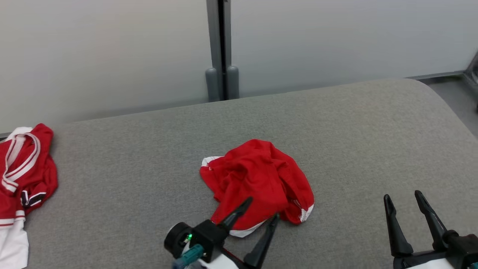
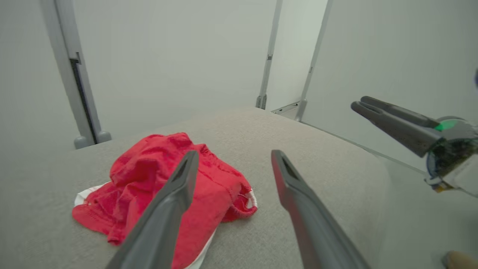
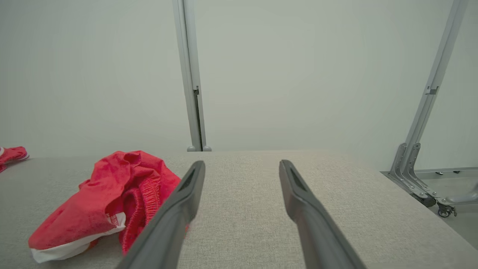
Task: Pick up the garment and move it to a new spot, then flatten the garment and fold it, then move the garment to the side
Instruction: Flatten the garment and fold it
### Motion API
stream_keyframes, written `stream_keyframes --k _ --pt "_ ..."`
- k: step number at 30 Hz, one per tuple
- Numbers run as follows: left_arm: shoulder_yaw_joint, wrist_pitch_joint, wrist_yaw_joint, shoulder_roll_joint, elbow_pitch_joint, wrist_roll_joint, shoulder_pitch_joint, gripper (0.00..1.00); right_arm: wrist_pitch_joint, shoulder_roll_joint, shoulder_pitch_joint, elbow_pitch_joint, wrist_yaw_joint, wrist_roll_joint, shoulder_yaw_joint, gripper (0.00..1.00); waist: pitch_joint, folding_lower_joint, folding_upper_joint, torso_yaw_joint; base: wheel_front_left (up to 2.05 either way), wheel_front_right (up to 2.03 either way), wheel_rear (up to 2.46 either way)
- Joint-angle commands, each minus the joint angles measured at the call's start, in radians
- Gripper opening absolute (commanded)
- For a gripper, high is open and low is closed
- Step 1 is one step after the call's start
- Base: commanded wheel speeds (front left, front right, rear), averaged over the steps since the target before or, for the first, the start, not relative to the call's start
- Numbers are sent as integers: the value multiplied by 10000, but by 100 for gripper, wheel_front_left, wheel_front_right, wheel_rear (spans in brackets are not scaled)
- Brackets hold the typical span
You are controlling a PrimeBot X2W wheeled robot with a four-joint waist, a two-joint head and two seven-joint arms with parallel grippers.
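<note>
Grey padded table (image 1: 149,149) holds the crumpled red garment (image 1: 257,179) mid-surface, with the left gripper (image 1: 261,208) spread wide at the garment's near edge. The right gripper (image 1: 402,195), also spread, stands well apart, and a red-and-white cloth (image 1: 22,168) lies far left.

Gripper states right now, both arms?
Left gripper: open, holding nothing, at the near edge of the red garment.
Right gripper: open, empty, well apart from the garment.

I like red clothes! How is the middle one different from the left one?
The middle garment is a small heap, nearly all red; the left garment shows white stripes and dark trim. The middle garment lies by the left gripper; the left garment sits at the edge. Both are red, crumpled.
</note>
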Motion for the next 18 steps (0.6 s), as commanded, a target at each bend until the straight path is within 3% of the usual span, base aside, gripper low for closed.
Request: stream_keyframes --k 1,6,18 --pt "-421 125 -15 49 180 -175 -352 100 -50 -35 -122 -45 1 37 -71 100 353 0 -1 -511 0 0 0" --pt "-1906 682 -26 57 1190 -639 -1569 100 -50 72 -375 -113 1 90 -50 100 963 0 -1 -1183 0 0 0" --pt "-3078 978 1158 46 3980 -1430 -3474 100 -50 271 -934 -82 1 213 133 100 1913 0 -1 -2303 0 0 0"
